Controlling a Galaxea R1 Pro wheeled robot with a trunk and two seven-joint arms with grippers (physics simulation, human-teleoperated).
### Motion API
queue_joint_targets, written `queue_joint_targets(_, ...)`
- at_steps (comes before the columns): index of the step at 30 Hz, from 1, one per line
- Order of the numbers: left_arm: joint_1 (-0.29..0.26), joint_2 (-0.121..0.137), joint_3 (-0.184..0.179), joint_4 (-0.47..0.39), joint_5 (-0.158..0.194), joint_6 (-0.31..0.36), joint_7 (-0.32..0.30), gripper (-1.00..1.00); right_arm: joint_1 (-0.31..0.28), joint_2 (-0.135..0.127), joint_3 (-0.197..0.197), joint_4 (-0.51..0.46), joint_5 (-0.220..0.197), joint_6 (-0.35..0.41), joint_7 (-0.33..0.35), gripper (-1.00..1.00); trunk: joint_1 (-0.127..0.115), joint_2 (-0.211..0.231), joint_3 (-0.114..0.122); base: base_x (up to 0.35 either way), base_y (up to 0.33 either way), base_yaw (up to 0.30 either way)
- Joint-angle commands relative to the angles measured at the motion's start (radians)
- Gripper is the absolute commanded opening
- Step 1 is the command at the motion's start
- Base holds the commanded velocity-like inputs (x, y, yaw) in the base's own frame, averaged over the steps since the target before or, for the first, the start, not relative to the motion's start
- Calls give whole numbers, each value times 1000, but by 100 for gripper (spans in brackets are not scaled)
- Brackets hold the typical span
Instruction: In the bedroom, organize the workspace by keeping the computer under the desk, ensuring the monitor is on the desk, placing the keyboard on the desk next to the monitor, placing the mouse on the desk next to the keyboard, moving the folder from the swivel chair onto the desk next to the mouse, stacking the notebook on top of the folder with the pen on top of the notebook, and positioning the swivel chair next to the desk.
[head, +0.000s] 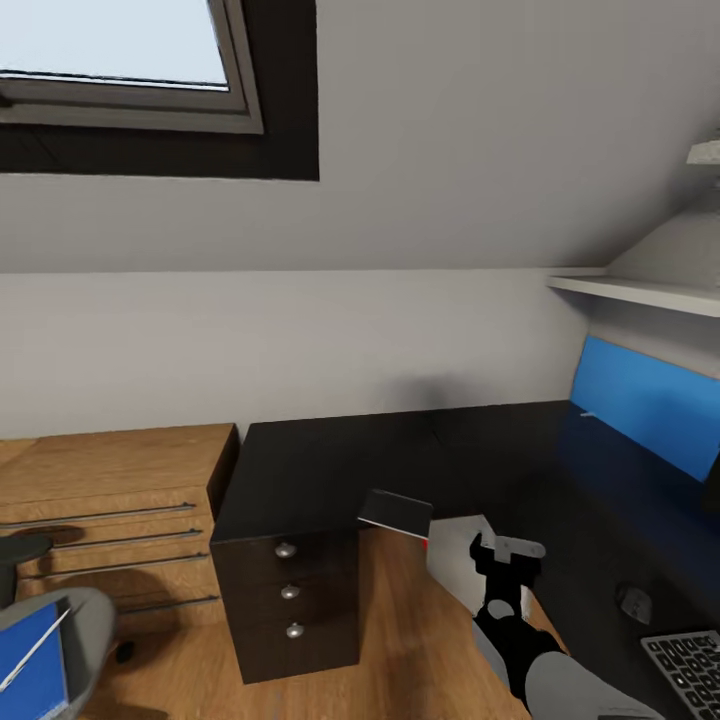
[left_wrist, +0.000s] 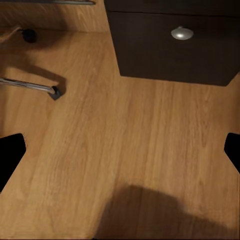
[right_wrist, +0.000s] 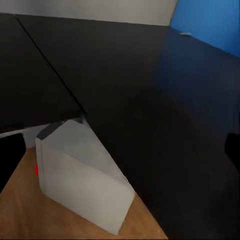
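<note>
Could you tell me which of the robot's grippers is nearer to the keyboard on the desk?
The right gripper: it hangs closer to the keyboard. The left gripper looks down at the wooden floor by the drawer unit, farther away.

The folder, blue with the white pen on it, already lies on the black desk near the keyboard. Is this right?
Not quite. The head view shows the folder, with the pen on it, lying on the swivel chair seat, not on the desk. The keyboard is across the picture.
</note>
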Motion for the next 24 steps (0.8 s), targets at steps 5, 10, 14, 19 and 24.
queue_joint_targets(5,-1,0,-11,17,10,-7,6,100,-1,4,-3,29,10,-5,30,100,-1,-1,-1,-278,0,0)
queue_joint_targets(10,-2,-2,-13,46,10,-7,5,100,-1,6,18,53,17,-18,49,100,-1,-1,-1,-80,0,62)
queue_joint_targets(14,-2,-3,-14,53,10,-7,5,100,-1,6,47,71,27,-51,53,100,-1,-1,-1,-17,0,220)
queue_joint_targets(19,-1,-4,-14,54,10,-7,4,100,-1,7,72,103,30,-67,57,100,-1,-1,-1,-4,0,265)
queue_joint_targets(24,-1,-4,-14,55,10,-7,4,100,-1,31,100,136,32,-70,118,100,-1,-1,-1,-1,0,277)
